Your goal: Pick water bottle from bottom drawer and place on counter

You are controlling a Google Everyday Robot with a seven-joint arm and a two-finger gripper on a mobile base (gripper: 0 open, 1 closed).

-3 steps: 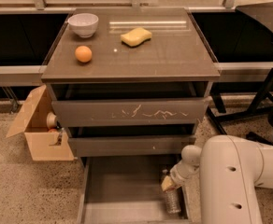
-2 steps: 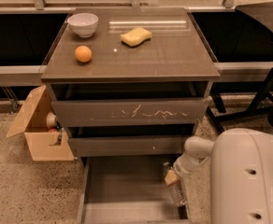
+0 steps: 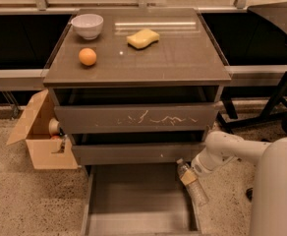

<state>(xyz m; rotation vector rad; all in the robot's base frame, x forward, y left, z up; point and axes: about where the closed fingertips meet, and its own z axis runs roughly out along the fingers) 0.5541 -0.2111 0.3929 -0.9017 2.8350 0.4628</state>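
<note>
- The gripper (image 3: 188, 177) hangs at the right edge of the open bottom drawer (image 3: 138, 195), its jaws clamped around the middle of the water bottle (image 3: 197, 193).
- The bottle sits tilted in the jaws, white cap up and to the left, base down and to the right, over the drawer's right wall.
- On the tabletop (image 3: 173, 58) stand a white bowl (image 3: 87, 25), an orange (image 3: 87, 57) and a yellow sponge (image 3: 143, 38), well apart.
- An open cardboard box (image 3: 45, 149) beside the cabinet holds small items too indistinct to name.
</note>
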